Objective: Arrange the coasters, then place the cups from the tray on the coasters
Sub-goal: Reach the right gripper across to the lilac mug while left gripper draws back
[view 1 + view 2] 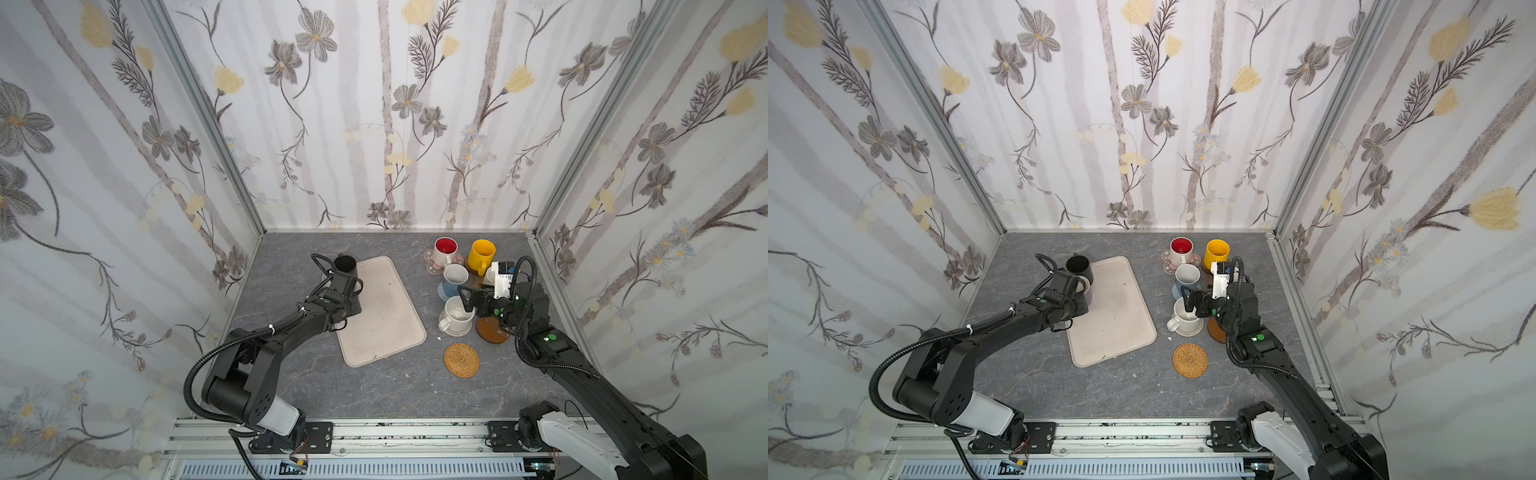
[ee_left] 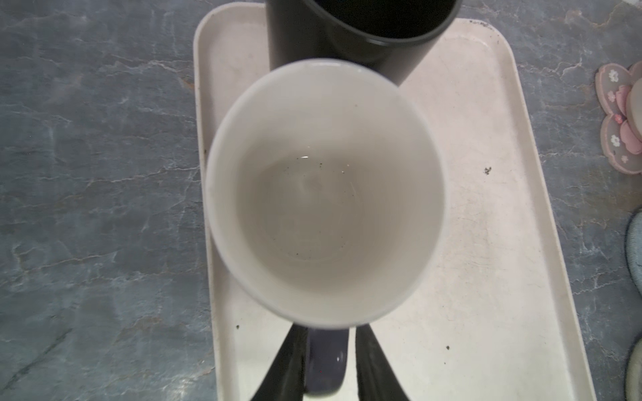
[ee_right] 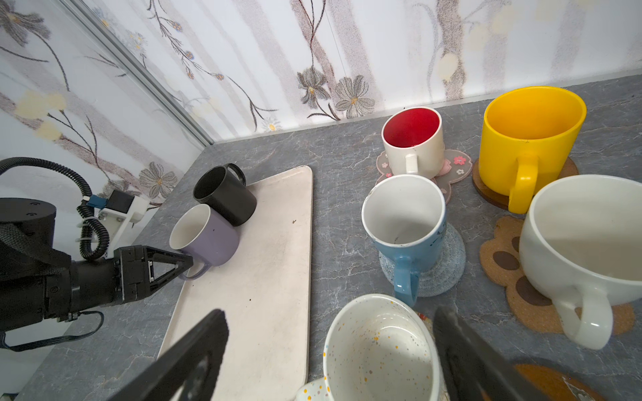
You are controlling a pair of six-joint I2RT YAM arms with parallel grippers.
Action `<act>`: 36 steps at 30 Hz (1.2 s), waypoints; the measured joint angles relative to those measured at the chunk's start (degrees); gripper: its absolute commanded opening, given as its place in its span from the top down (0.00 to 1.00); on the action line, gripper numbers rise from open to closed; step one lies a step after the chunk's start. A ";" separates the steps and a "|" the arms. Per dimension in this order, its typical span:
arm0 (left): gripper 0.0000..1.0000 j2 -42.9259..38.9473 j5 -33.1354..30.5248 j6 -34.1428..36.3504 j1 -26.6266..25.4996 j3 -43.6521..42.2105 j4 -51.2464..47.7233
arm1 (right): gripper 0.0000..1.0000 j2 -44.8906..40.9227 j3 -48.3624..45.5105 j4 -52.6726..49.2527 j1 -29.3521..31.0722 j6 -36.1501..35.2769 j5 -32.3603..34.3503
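The beige tray (image 1: pixel 386 324) lies at mid table. At its far left corner stand the black cup (image 1: pixel 345 266) and the lavender cup (image 3: pixel 208 239). My left gripper (image 2: pixel 330 361) is shut on the lavender cup's handle (image 2: pixel 326 364). At the right, cups stand on coasters: red-inside (image 1: pixel 444 249) on the pink-flower one (image 1: pixel 431 268), yellow (image 1: pixel 481 254) on a brown disc (image 3: pixel 486 194), pale blue (image 1: pixel 454 277) on grey-blue woven (image 3: pixel 448 270), plain cream (image 3: pixel 583 243) on the paw (image 3: pixel 503 264). My right gripper (image 3: pixel 330 312) is open astride the speckled cup (image 1: pixel 455 318).
A tan rattan coaster (image 1: pixel 461 360) lies bare near the tray's front right corner. A second brown disc (image 1: pixel 492 330) lies bare beside my right wrist. Papered walls close the table at the back and on both sides. The cups at the right stand close together.
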 measured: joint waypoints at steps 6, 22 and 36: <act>0.70 3.32 -0.48 -1.16 -3.13 2.29 0.35 | 0.07 0.02 0.70 -0.63 0.15 -0.39 0.02; 0.00 -8.79 0.55 -2.80 -4.44 1.81 0.35 | 0.13 12.83 13.94 -6.78 11.15 -3.41 1.97; 0.00 -29.62 5.20 -3.15 5.70 -4.50 -1.75 | 0.18 34.34 26.25 -7.39 25.49 -0.39 6.88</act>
